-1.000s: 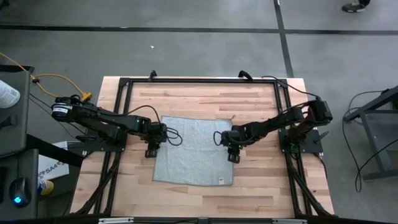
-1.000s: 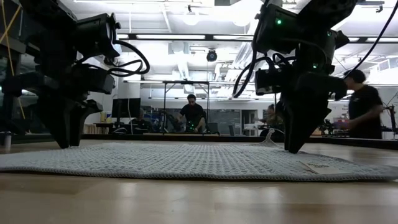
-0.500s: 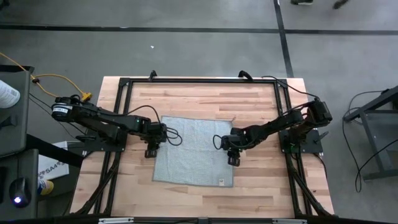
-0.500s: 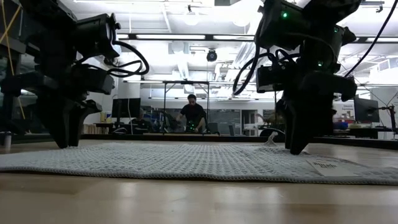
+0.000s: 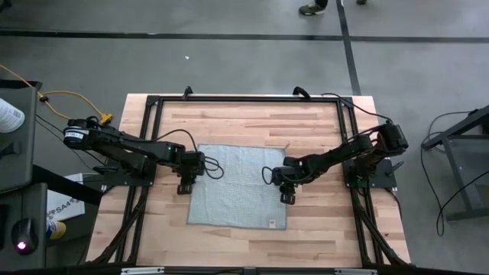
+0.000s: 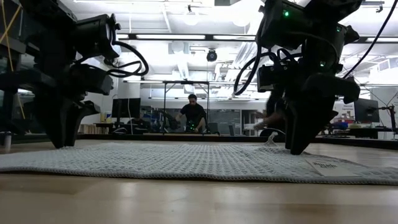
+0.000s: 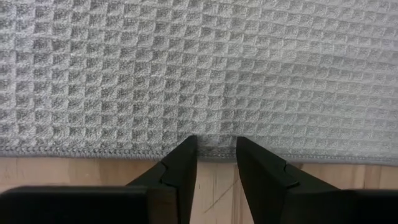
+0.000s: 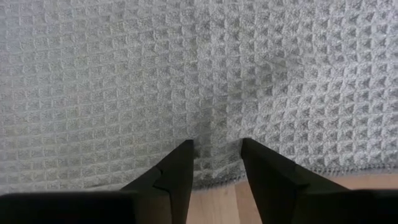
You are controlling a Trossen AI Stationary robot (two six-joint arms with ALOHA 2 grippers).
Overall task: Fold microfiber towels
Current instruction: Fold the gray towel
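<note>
We see one light grey towel spread flat and unfolded near the middle of the wooden table; no fold has been made, so by our judgement the task is only beginning and every fold is left to do; a small label sits near its near right corner.

Our left gripper is low at the towel's left edge, its arm reaching in from the left side of the table; in the left wrist view its fingers stand a narrow gap apart, straddling the hem, holding nothing as far as we can tell.

Our right gripper is low at the towel's right edge, arm stretched in from the right; its fingers are likewise slightly parted over the hem, not yet closed on cloth.
</note>
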